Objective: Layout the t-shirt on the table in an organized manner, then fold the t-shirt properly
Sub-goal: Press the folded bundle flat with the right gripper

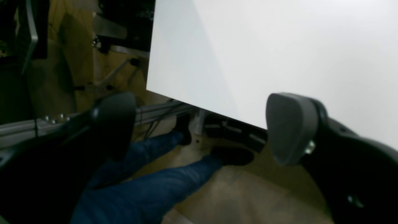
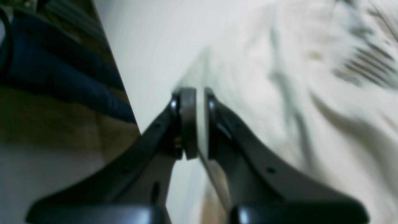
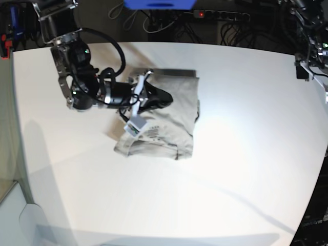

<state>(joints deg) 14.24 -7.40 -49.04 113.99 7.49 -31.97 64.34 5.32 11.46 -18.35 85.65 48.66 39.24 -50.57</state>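
The light grey-beige t-shirt (image 3: pixel 164 115) lies partly folded and wrinkled in the middle of the white table (image 3: pixel 246 154). My right gripper (image 3: pixel 165 96) reaches over the shirt's upper part from the left. In the right wrist view this gripper (image 2: pixel 198 93) is shut, with a thin edge of the t-shirt (image 2: pixel 295 93) pinched between its pads, beside bare table (image 2: pixel 149 46). My left gripper (image 1: pixel 202 127) hangs open and empty beyond a corner of the table (image 1: pixel 279 46). Its arm (image 3: pixel 310 56) sits at the table's far right edge.
A person's legs in blue jeans (image 1: pixel 149 186) stretch over the floor below the table corner, near an aluminium frame rail (image 1: pixel 155 112). A power strip and cables (image 3: pixel 220 15) run behind the table's back edge. A blue object (image 3: pixel 159 4) hangs at top centre.
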